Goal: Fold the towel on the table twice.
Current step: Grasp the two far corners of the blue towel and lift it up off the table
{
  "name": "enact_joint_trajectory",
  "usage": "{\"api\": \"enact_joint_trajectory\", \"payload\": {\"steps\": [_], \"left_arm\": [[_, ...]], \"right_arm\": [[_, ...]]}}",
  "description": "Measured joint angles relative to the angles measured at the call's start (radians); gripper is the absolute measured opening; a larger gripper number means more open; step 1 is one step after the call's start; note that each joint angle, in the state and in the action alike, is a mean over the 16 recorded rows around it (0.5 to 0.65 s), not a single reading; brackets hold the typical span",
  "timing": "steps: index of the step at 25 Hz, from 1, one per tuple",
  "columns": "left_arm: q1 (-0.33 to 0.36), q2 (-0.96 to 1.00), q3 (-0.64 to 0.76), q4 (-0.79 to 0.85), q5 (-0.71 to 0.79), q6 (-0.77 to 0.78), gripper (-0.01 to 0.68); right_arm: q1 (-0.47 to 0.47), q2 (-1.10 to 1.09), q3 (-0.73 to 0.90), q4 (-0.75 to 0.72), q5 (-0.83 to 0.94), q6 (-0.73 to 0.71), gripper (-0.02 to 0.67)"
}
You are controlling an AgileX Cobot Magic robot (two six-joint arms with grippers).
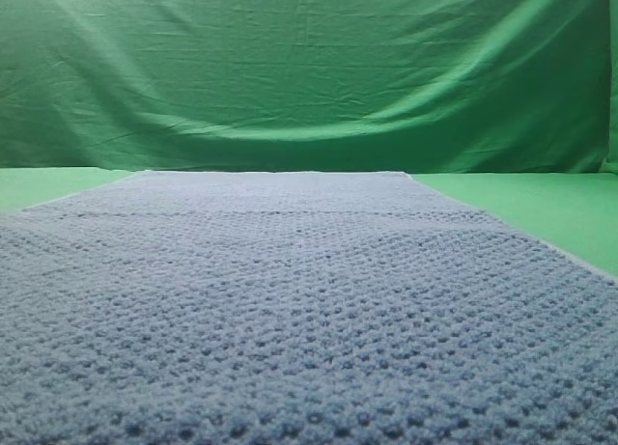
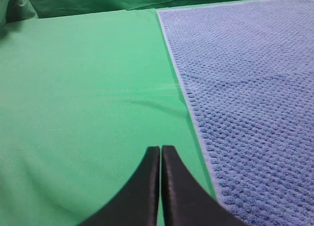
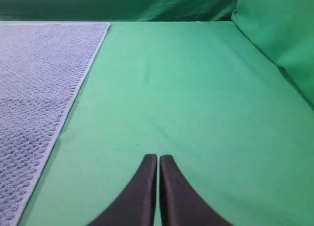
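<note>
on the table [image 1: 541, 199], towel [image 1: 290, 300] seemingly unfolded.

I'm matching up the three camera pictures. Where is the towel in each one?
Exterior high: the towel fills the lower half, spread flat.
Left wrist: it lies at the right, beside the shut left gripper.
Right wrist: it lies at the left edge.
Shared landmark: the green table bordering the towel's edge.

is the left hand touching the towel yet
Apart. In the left wrist view the shut left hand sits over bare green table, a green strip showing between it and the towel edge.
</note>
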Motion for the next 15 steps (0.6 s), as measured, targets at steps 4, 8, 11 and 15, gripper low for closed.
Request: {"api": "enact_joint_trajectory", "payload": {"steps": [4,8,11,15], "left_arm": [[0.0,0.0,0.0,0.001,0.0,0.0,0.0],[0.0,0.0,0.0,0.003,-0.003,0.0,0.0],[0.0,0.0,0.0,-0.01,-0.025,0.0,0.0],[0.0,0.0,0.0,-0.051,-0.104,0.0,0.0]], "right_arm": [[0.0,0.0,0.0,0.0,0.0,0.0,0.0],[0.0,0.0,0.0,0.0,-0.001,0.0,0.0],[0.0,0.0,0.0,0.003,-0.011,0.0,0.0],[0.0,0.0,0.001,0.006,-0.057,0.0,0.0]]}}
